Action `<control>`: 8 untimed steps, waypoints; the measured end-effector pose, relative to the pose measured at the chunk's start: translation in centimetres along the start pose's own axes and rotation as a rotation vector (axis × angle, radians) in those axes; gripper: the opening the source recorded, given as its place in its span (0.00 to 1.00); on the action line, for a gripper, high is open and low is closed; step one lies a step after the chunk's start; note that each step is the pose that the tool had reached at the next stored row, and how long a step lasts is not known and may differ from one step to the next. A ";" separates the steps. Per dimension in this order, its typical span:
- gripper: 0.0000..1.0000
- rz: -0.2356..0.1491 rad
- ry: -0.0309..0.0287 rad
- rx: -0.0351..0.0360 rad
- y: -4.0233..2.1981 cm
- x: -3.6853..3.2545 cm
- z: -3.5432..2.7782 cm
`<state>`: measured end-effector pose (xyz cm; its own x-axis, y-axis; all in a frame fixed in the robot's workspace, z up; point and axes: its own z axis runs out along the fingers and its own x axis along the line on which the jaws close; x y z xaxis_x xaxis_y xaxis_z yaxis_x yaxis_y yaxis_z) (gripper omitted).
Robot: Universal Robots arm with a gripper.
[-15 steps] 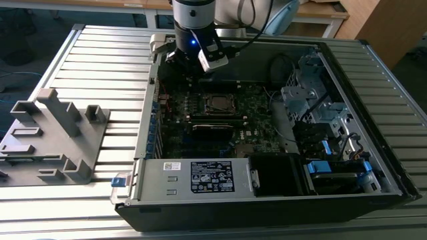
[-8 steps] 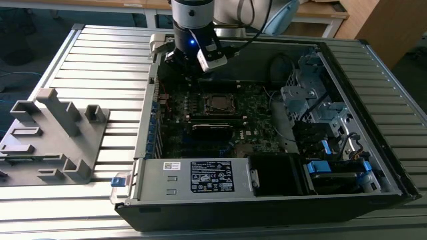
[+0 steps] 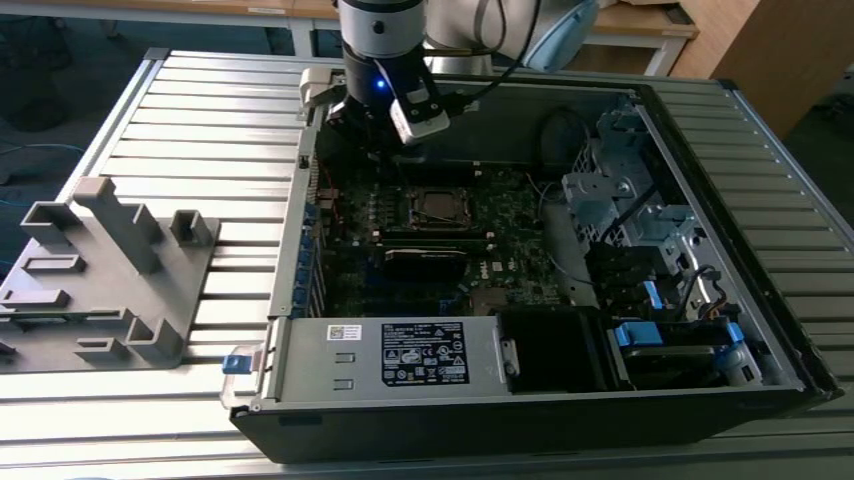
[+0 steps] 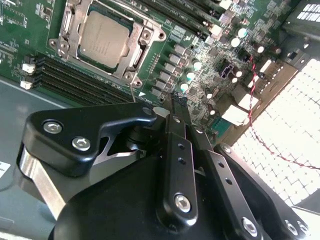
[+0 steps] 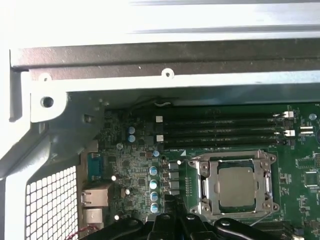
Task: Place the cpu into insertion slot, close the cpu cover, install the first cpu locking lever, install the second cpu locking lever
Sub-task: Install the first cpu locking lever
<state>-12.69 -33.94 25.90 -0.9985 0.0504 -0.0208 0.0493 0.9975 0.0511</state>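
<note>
One arm comes down into one open case (image 3: 641, 150), which lies on its side on a slatted table (image 3: 200, 110); its one gripper (image 3: 382, 150) hangs over the green board (image 3: 514, 225) near the case's far wall, just beyond the slot (image 3: 411, 205) and a little to the exterior view's left of it. In the second wrist view the gripper's two fingers (image 4: 176, 145) are pressed together at their tips with nothing between them, and the tips hover over the board beside the slot, touching neither cpu nor cover.

One cpu (image 4: 104, 36) lies flat and square in the slot, its dull metal top facing up; in the first wrist view it sits just past the fingertips. One cover (image 5: 204, 186), a silver frame, lies down flat around the cpu's edges, so that the top shows through its cut-out centre. One thin wire rod (image 4: 132, 94) stands by the slot's corner nearest the gripper; whether it is latched I cannot tell.

Four long black memory slots (image 5: 220, 131) run side by side along one edge of the slot, between it and the case wall; round capacitors (image 5: 153, 184) stand in a column on another side.

On the table at the exterior view's left, well apart from the case, rests one grey fixture (image 3: 107, 270) with several upright blocks; one labelled silver box (image 3: 387, 355) fills the case's near corner.
</note>
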 end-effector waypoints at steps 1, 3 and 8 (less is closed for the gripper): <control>0.11 0.000 0.0001 -0.0024 0.06 0.03 0.02; 0.11 0.000 0.0003 -0.0063 0.19 0.08 0.07; 0.11 0.000 0.0007 -0.0130 0.65 0.17 0.20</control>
<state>-12.82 -33.27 25.74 -0.9985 0.0507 -0.0201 0.0493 0.9967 0.0641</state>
